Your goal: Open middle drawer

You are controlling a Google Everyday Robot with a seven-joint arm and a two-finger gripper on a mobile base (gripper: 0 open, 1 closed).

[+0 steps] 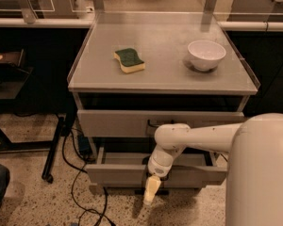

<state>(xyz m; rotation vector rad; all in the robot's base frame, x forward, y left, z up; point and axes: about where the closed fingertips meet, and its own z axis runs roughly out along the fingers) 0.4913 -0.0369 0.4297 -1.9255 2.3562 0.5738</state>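
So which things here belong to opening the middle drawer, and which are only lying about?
Job: middle drawer, partly out; hand, at its front.
Lying about: sponge, bowl, on the cabinet top.

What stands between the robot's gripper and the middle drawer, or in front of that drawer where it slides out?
Nothing visible. The gripper hangs at the centre front of the wide grey metal middle drawer, which is partly out. Ahead, thin black cables lie lower, on the floor.
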